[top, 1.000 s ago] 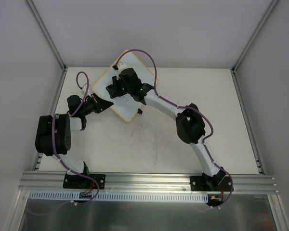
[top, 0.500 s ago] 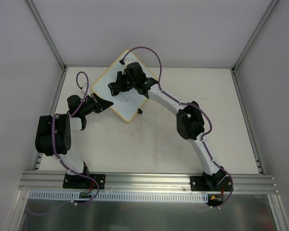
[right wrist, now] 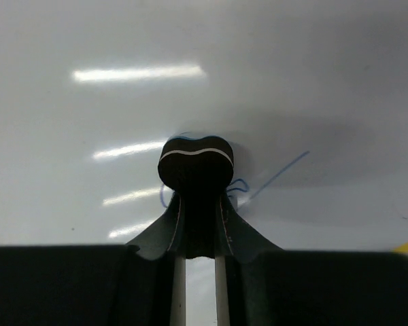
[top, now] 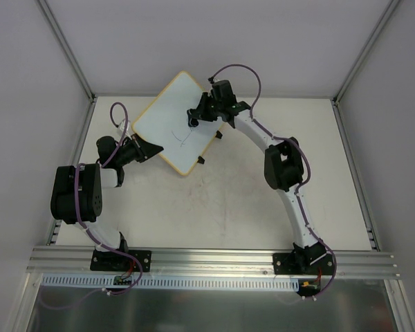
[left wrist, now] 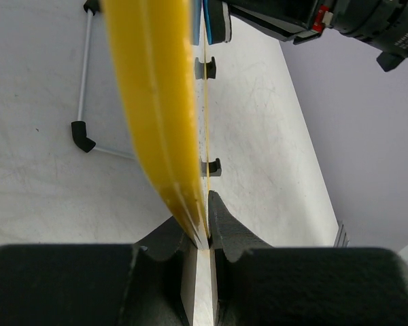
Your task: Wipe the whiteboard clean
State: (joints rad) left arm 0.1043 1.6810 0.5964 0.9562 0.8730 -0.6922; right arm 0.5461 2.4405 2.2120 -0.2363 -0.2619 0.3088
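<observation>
**Pen marks remain to wipe**

The whiteboard (top: 167,128) lies skewed at the table's (top: 249,200) far left. The left claw (left wrist: 205,216) pinches its near-left edge. The right claw (top: 194,119), a black eraser held between its fingers, sits at the board's right half. A thin line (top: 182,135) mid-board and blue scribble (right wrist: 279,171) are not yet erased. The far corner crowds the back wall (top: 263,41); open table lies right and near.
</observation>
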